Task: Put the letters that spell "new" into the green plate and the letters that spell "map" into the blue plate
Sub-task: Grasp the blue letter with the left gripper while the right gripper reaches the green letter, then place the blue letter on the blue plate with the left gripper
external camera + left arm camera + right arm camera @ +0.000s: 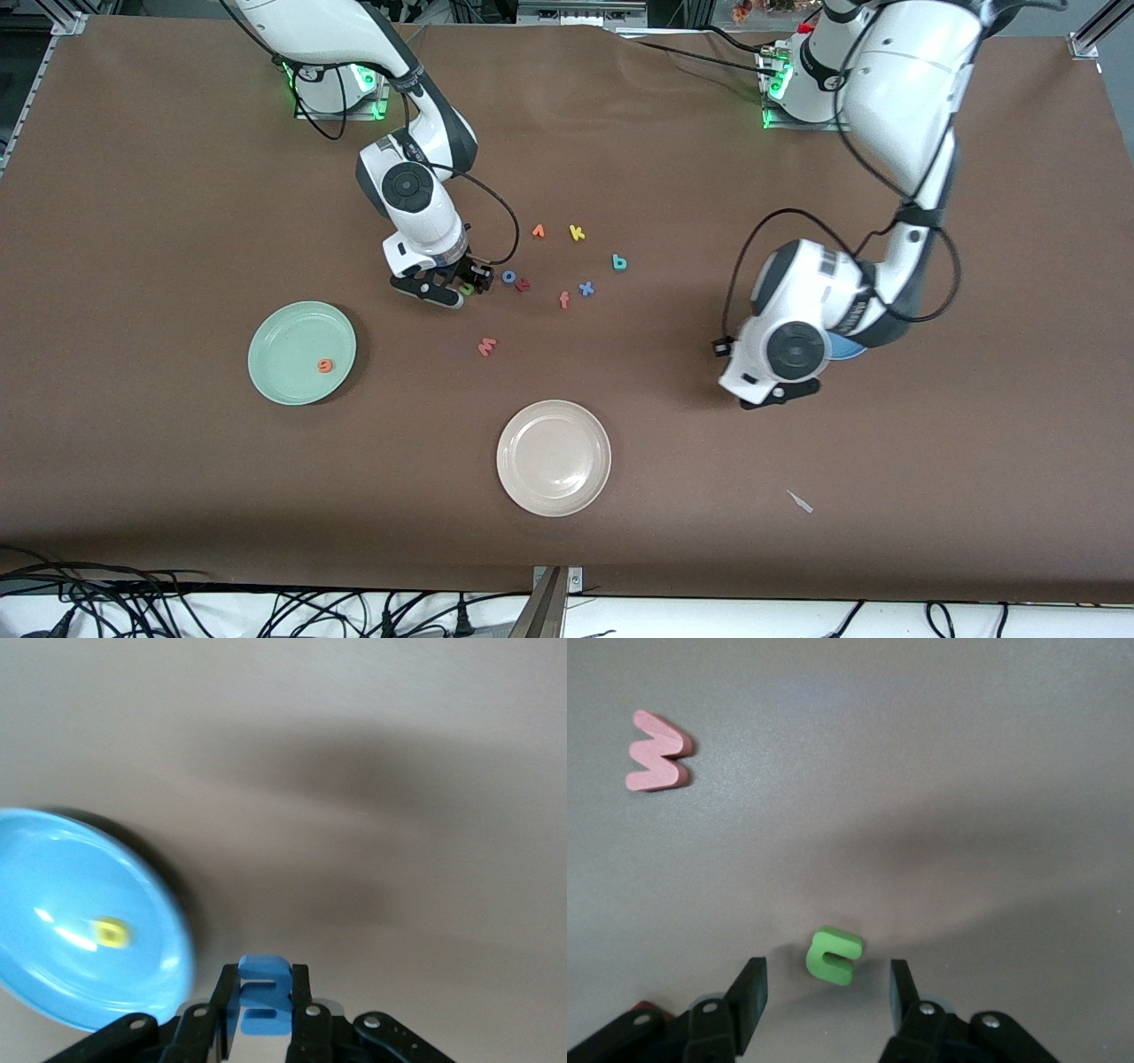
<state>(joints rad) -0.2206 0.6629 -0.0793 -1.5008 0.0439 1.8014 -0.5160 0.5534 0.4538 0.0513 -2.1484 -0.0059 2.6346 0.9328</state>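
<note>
Front view: right gripper point(468, 282) reaches low, fingers apart around green n point(834, 955); left gripper point(266, 1010) clamps blue m point(263, 992) near blue plate point(53, 992)

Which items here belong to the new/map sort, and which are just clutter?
In play:
- green n, between the open right gripper fingers
- orange e, in the green plate
- salmon w
- blue m, held in the left gripper
- yellow a, in the blue plate
- teal p

Clutter:
- cream plate
- blue o, blue x
- yellow k
- salmon f
</note>
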